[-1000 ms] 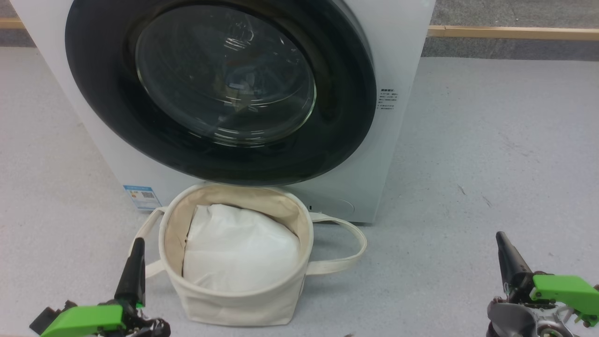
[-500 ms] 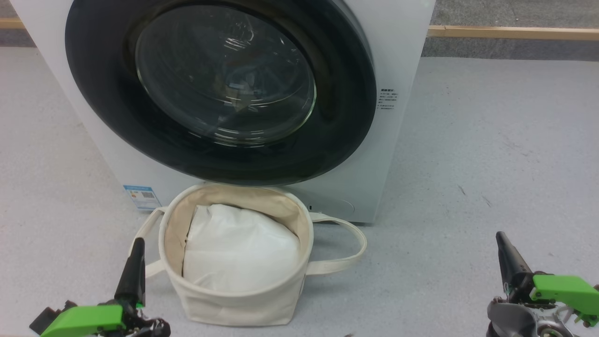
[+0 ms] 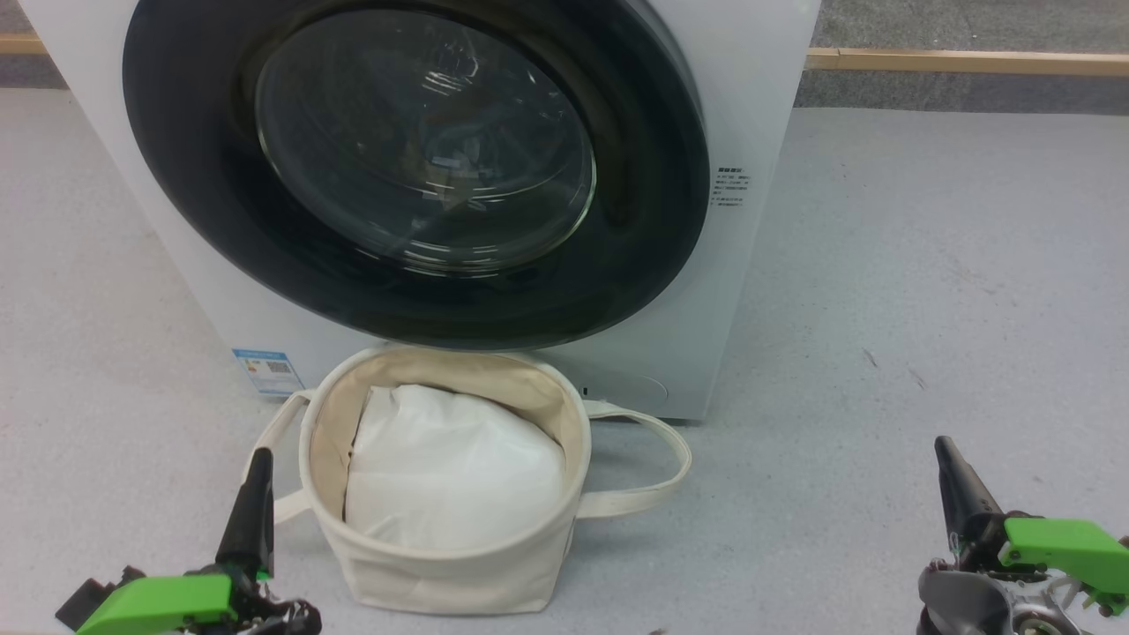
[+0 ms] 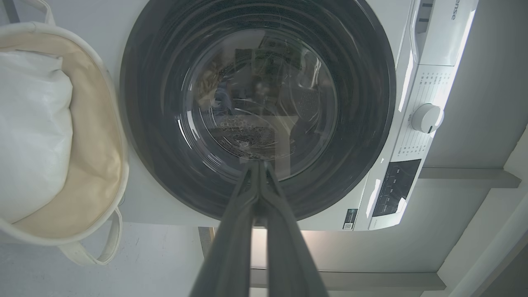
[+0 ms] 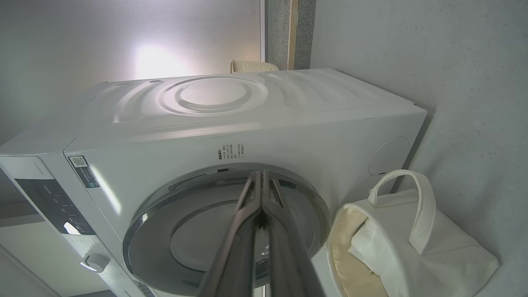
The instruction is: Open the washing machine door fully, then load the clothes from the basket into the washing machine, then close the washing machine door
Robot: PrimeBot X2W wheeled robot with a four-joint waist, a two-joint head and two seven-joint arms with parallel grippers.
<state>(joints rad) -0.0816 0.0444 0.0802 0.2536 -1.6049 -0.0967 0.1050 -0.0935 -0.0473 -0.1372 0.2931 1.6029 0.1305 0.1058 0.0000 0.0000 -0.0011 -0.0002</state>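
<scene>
The washing machine stands straight ahead with its glossy black door flat against the front. Before it sits the cream basket, holding the white clothes, which are in plain view. Low at the left, beside the basket's handle, my left gripper is shut and holds nothing. My right gripper is shut and empty at the lower right, well clear of the basket. In the left wrist view the closed fingers point at the door glass. In the right wrist view the tips meet over the door rim.
Grey speckled floor spreads wide to the machine's right. A wooden skirting strip runs along the back wall. A blue label sticker sits low on the machine's front. The control panel's dial is beside the door.
</scene>
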